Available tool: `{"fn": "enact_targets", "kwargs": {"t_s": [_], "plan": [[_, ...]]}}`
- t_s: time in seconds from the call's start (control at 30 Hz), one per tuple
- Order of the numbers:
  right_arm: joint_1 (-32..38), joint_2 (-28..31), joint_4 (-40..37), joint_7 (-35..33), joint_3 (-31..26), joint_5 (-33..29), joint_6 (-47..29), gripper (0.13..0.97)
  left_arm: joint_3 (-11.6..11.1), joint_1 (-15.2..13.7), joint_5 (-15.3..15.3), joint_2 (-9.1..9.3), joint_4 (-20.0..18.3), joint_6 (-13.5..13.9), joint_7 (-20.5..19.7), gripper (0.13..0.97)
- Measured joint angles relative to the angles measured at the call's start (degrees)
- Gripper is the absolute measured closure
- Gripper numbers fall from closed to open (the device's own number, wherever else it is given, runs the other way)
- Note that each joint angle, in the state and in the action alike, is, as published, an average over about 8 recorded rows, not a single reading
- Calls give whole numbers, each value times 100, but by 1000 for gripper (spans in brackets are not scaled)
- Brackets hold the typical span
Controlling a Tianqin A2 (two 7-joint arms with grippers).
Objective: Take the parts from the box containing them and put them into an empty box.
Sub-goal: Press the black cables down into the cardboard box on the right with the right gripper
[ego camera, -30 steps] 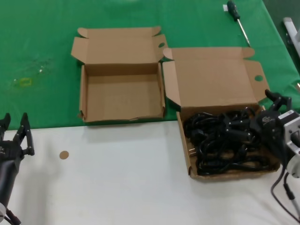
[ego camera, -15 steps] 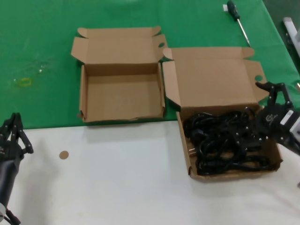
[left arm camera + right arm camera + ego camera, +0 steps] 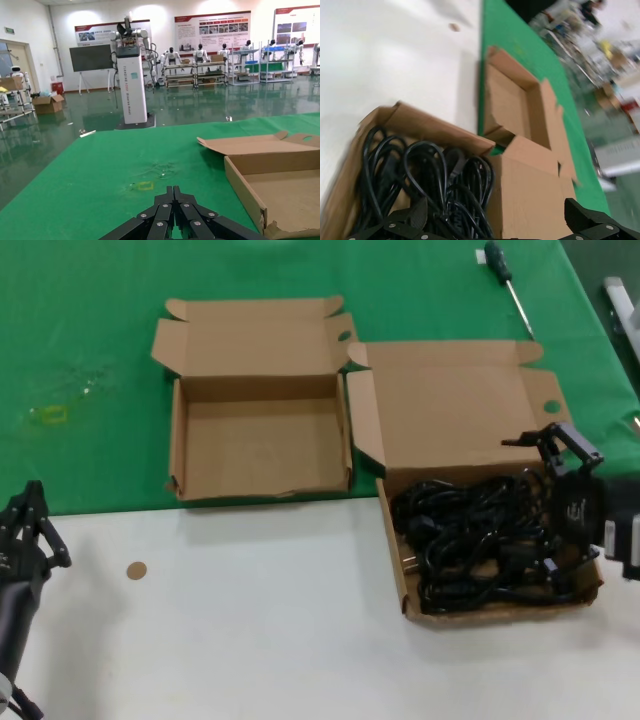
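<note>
The right claw (image 3: 556, 508) hangs spread wide over the cables (image 3: 470, 540) heaped in the larger box (image 3: 400, 570), seemingly to straddle a bundle. The empty box (image 3: 176, 445) sits alongside on the desk (image 3: 250, 640); the left claw (image 3: 28, 530) waits pinched together.

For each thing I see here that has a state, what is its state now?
Right tool: open, over the cable box.
Left tool: shut, holding nothing, at the table's near left edge.
Power cables: tangled, all lying in their box.
Larger box: lid open, full of cables.
Smaller box: lid open, empty.
Screwdriver: lying flat on the green cloth.
</note>
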Motion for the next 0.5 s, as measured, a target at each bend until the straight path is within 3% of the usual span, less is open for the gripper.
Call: {"fn": "enact_targets", "kwargs": {"t_s": [0.23,0.5], "plan": [[541,94,-278,-1000,-305,-105,-654,129,0,0,0,0,0,0,0,945],[818,107,-472,-1597,-534,-209,-1004,129,0,0,0,0,0,0,0,945]]}}
